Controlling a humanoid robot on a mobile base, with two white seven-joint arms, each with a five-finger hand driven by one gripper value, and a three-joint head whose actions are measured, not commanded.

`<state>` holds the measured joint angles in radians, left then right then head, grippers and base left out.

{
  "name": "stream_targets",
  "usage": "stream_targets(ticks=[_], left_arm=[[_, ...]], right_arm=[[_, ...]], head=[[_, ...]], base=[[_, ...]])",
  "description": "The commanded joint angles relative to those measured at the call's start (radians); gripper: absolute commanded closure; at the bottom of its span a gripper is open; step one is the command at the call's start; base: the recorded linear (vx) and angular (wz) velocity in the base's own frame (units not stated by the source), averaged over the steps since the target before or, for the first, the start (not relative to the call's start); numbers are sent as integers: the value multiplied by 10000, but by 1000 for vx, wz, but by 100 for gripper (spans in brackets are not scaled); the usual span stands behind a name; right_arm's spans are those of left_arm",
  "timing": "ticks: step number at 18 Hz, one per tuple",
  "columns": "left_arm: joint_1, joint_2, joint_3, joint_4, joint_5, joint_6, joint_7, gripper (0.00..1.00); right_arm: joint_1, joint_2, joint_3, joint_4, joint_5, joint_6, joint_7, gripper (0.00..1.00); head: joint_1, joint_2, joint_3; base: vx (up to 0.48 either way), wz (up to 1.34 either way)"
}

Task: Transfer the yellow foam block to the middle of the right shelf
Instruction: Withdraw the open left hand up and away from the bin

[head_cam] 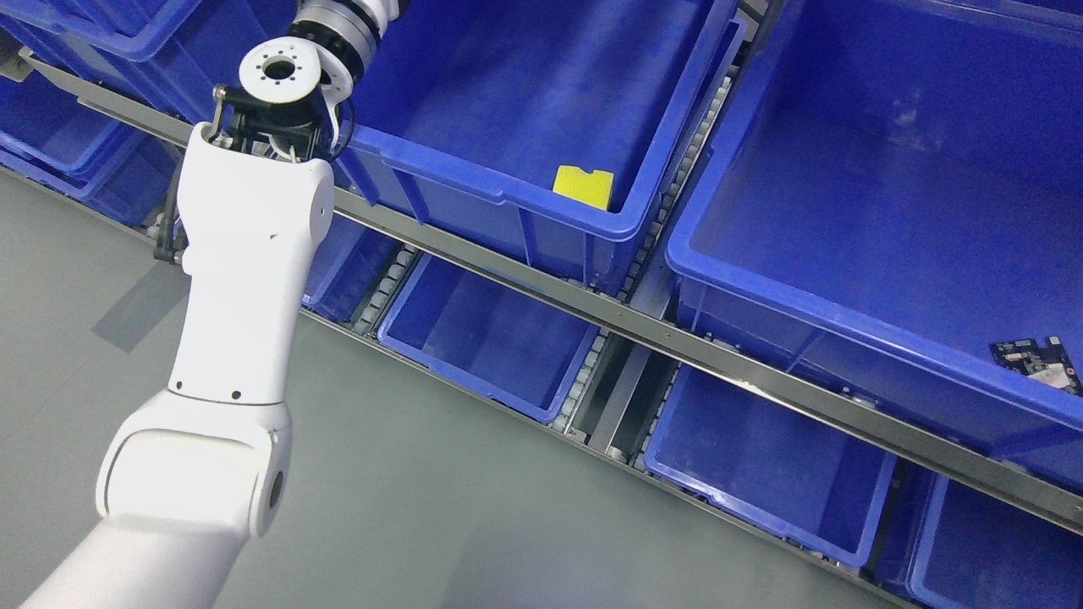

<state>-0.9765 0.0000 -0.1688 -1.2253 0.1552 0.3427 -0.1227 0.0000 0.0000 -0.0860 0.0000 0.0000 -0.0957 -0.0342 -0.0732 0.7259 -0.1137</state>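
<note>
Dark circuit board (pixel 1037 361) in near right corner of large blue bin (pixel 888 279), empty blue bins (pixel 499 338) on lower tier, grey floor (pixel 423 507)

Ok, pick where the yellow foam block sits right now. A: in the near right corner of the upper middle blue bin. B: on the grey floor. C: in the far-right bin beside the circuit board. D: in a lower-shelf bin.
A: the yellow foam block lies inside the upper middle blue bin, tucked against its near right corner.

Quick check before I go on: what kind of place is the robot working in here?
Most likely a warehouse or parts store: rows of blue plastic bins sit on tilted metal roller racking over a grey floor. One bin holds the yellow foam block, another a circuit board.
</note>
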Motion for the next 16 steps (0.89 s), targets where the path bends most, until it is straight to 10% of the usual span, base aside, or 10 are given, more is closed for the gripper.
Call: stream_targets(ticks=[1, 16], left_arm=[[788, 175, 845, -2056, 2404, -372, 368, 0], [4089, 175, 691, -4820, 2314, -957, -492, 0]], right_arm=[[15, -175, 0, -175, 31, 6, 5, 0], [15, -175, 0, -175, 31, 6, 5, 0]], head=[[0, 0, 0], [0, 2, 0]], base=[[-6, 10], [0, 1]])
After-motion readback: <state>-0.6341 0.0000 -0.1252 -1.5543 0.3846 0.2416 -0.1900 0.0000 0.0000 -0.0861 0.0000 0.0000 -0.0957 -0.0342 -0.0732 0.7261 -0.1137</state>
